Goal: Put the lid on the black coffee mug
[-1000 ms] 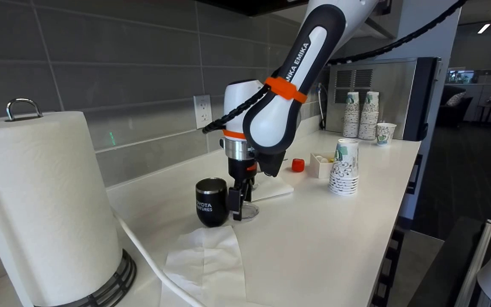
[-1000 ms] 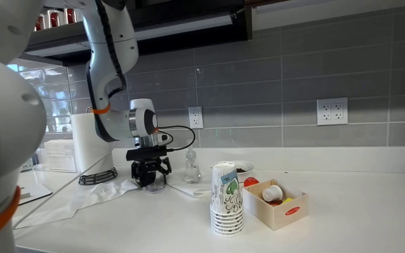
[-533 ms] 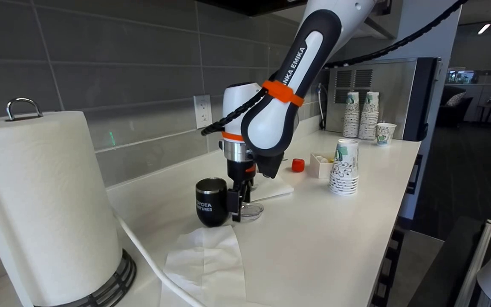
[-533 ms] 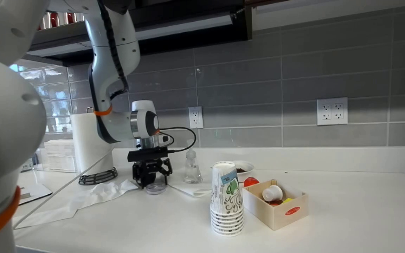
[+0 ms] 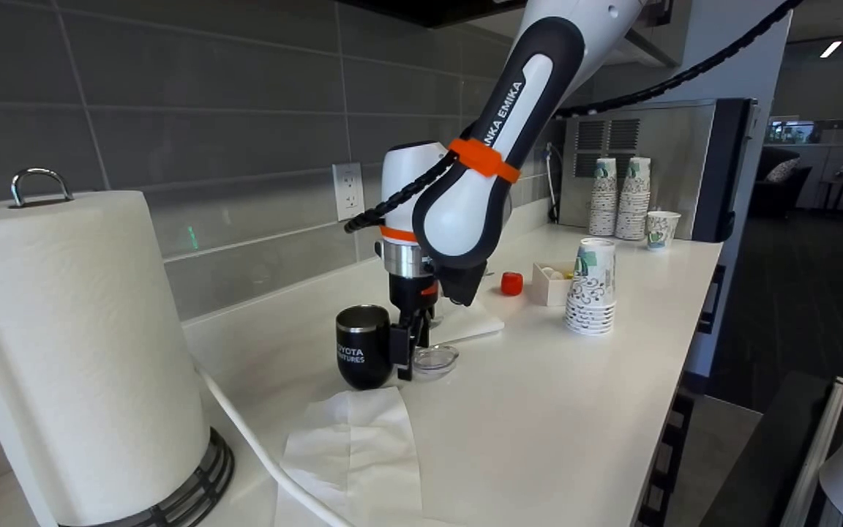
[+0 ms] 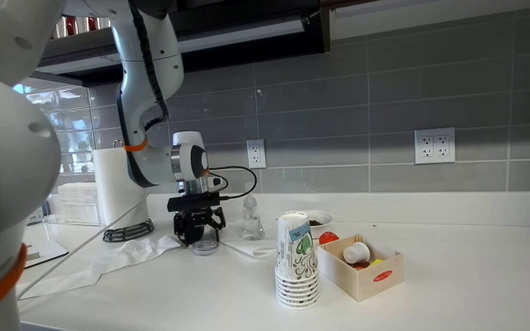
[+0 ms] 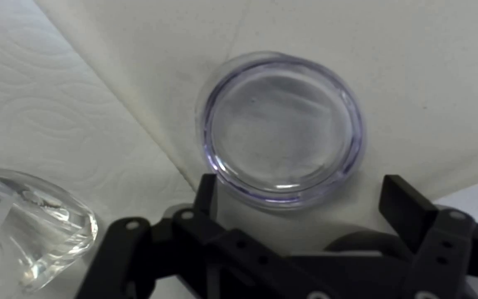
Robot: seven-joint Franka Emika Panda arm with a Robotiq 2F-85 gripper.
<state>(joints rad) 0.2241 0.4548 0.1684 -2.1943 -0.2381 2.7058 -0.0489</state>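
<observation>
Wrist view shows me the pincer [image 7: 301, 193] spread wide and holding nothing, with the lid [image 7: 282, 128] on the table [image 5: 538, 417] mostly ahead of it, on the side away from the mug [image 5: 363, 355], so I think I must go forward before squeezing.

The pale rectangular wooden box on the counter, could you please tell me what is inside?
The pale wooden box holds a tilted white cup, a red object and a yellow object; its near walls hide whatever lies lower.

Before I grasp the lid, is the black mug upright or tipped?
Upright: in an exterior view the black mug stands on the counter, shiny rim facing up.
</observation>
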